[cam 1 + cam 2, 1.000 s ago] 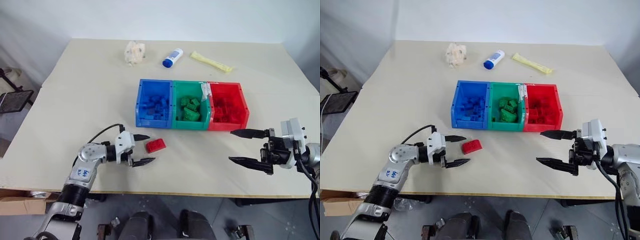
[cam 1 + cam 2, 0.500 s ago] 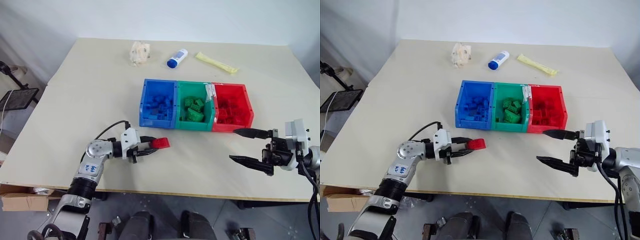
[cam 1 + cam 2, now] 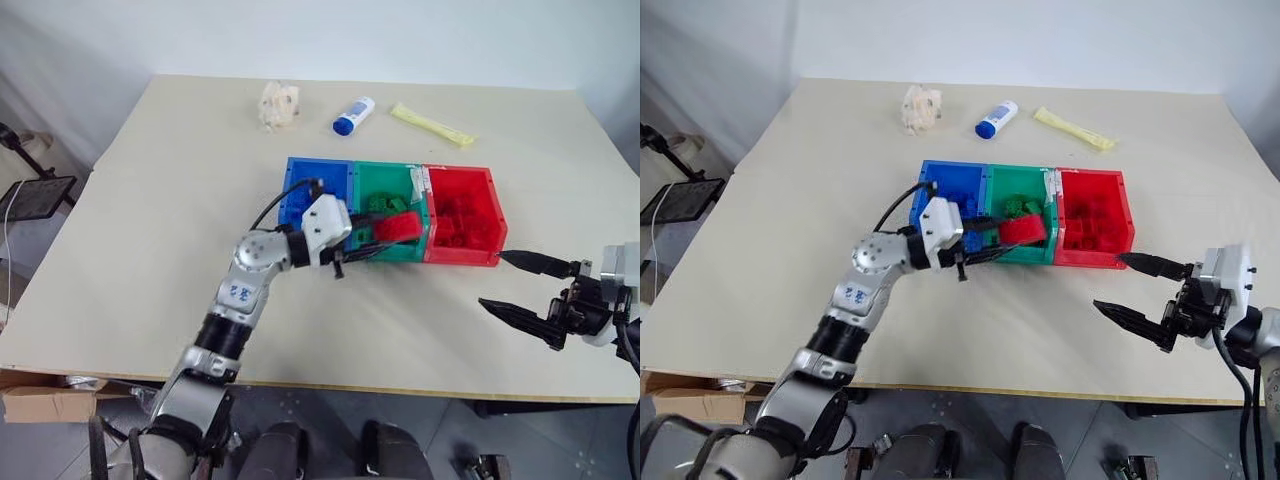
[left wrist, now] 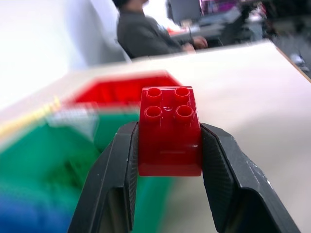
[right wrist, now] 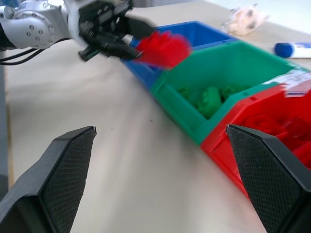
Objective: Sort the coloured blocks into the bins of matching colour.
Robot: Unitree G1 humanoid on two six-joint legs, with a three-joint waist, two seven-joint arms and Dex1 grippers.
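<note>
Spreading across most of the head camera's picture is a pale table (image 3: 150,250), and near its middle stand three bins joined in a row: the blue bin (image 3: 297,186) on the robot's left, the green bin (image 3: 366,180) in the middle and the red bin (image 3: 488,215) on the right. Each bin has blocks of its own colour lying inside it.

At the far edge of the table lie a crumpled pale wad (image 3: 277,103), a white bottle with a blue cap (image 3: 349,115) and a thin yellow packet (image 3: 432,125), all well apart from the bins.

From the left, the robot's left gripper (image 3: 372,240) reaches across the front of the bins, above the near wall of the green bin. Its two black fingers (image 4: 118,170) are clamped on a red block (image 4: 169,131), one finger pressed to each side, with the studded face pointing toward the wrist camera. The block hangs in the air over the front of the green bin, close to where it joins the red bin, and touches neither.

The right gripper (image 3: 528,290) hovers over bare table in front of the red bin's right corner. Its fingers (image 5: 62,170) are spread wide apart and hold nothing.
</note>
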